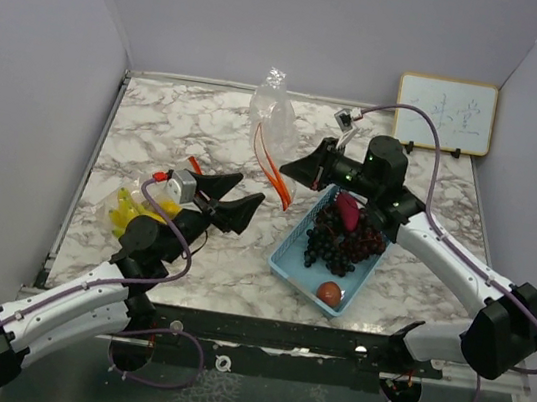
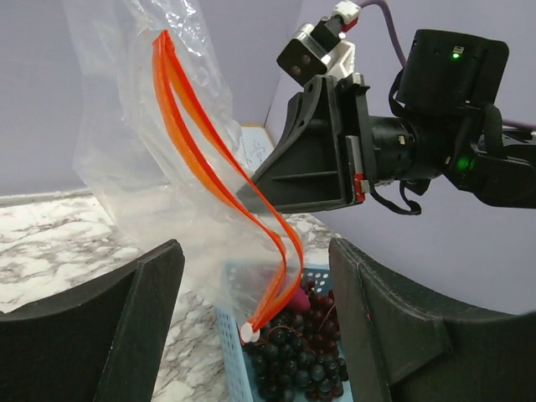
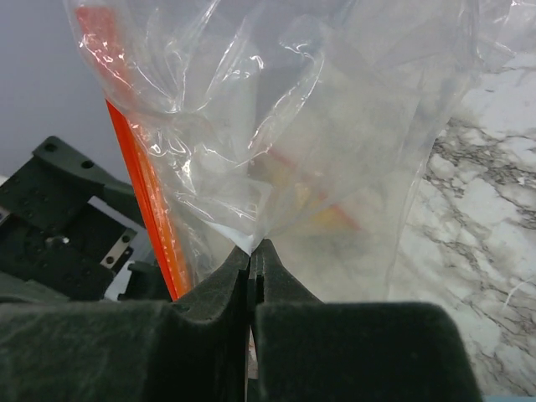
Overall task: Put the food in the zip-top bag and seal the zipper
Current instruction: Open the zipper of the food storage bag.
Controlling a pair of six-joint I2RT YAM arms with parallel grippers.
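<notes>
My right end effector (image 3: 252, 255), extended leftward across the bench, pinches the bag (image 1: 273, 119) aloft; the left end effector (image 1: 246, 192) is spread, levelled at it.

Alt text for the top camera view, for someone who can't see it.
The right gripper pinches a clear zip-top bag with an orange zipper. The open left gripper faces it; bananas lie by that arm, grapes sit in a blue basket.

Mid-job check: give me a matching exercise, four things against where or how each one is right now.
Things:
1 bananas
2 grapes
3 zip-top bag
4 left gripper

States:
A open, holding nothing
B in the light blue basket
C pinched in the right gripper
D on the marble table, at the left

Pairs: 1-D, 2-B, 3-C, 4-A
</notes>
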